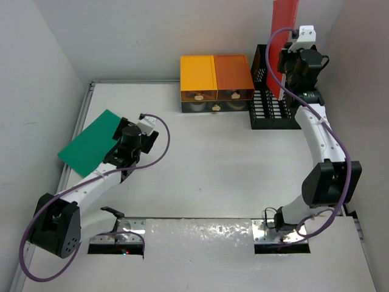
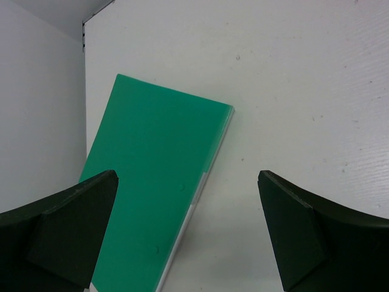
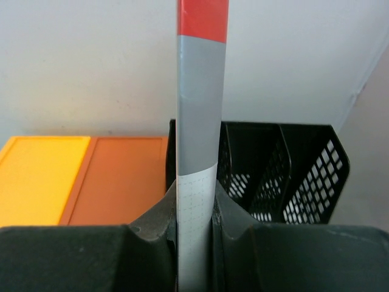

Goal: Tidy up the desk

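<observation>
On the white desk (image 1: 213,164) a green folder (image 1: 91,143) lies flat at the left edge. My left gripper (image 1: 117,151) hovers over its right side, wide open and holding nothing. In the left wrist view the folder's (image 2: 152,182) long edge runs between the two dark fingers (image 2: 61,231), and the gripper (image 2: 188,234) straddles that edge above the desk (image 2: 285,91). At the back right, my right gripper (image 1: 289,61) is shut on a red folder (image 1: 284,30), which it holds upright over the black mesh rack (image 1: 270,109). In the right wrist view the folder (image 3: 200,121) shows edge-on, clamped in the gripper (image 3: 196,231).
An orange-and-yellow drawer unit (image 1: 216,82) stands at the back, left of the rack. In the right wrist view the rack's (image 3: 285,170) slots lie just behind the held folder, with the drawer unit's top (image 3: 115,176) to the left. Walls close in the left, back and right sides.
</observation>
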